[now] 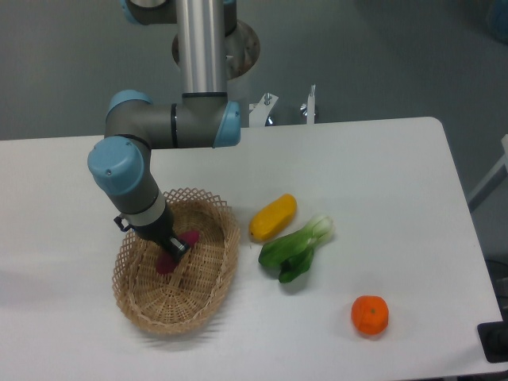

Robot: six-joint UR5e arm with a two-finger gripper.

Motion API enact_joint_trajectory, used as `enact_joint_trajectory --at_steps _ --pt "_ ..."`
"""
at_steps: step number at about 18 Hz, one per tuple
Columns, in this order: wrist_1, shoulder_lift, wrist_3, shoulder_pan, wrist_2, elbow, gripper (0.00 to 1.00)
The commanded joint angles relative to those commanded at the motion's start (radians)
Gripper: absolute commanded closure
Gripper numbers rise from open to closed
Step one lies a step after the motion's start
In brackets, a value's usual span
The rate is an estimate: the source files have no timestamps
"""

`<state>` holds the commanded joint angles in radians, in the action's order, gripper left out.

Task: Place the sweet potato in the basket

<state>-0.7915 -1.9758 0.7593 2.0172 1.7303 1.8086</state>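
The large tan wicker basket (202, 305) sits on the white table at the front left. My gripper (173, 248) reaches down into the basket from above. It is shut on the dark magenta sweet potato (166, 264), whose ends stick out on either side of the fingers, low inside the basket. The fingers hide the tuber's middle. I cannot tell whether it rests on the basket floor.
A yellow oblong vegetable (273, 217) lies just right of the basket. A green bok choy (294, 249) lies beside it. A round orange fruit (370, 314) sits at the front right. The table's front edge is close below the basket.
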Motion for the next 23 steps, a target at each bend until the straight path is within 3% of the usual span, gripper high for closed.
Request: enact_joint_trajectory --at_steps 6,8,10,14,17,20,23 --pt "-0.02 0.046 -0.003 0.021 0.011 -0.08 0.0" --pt "-0.025 0.083 -0.009 0.067 0.009 -0.107 0.0" --pt "-0.026 0.087 -0.05 0.084 0.011 -0.144 0.0" --pt "-0.035 0.112 -0.032 0.187 0.002 -0.196 0.0" --pt "-0.106 0.117 0.101 0.271 0.003 -0.239 0.0" --pt "-0.233 0.132 0.239 0.349 -0.001 -0.284 0.0" --pt "-0.265 0.153 0.426 0.414 -0.005 -0.291 0.0"
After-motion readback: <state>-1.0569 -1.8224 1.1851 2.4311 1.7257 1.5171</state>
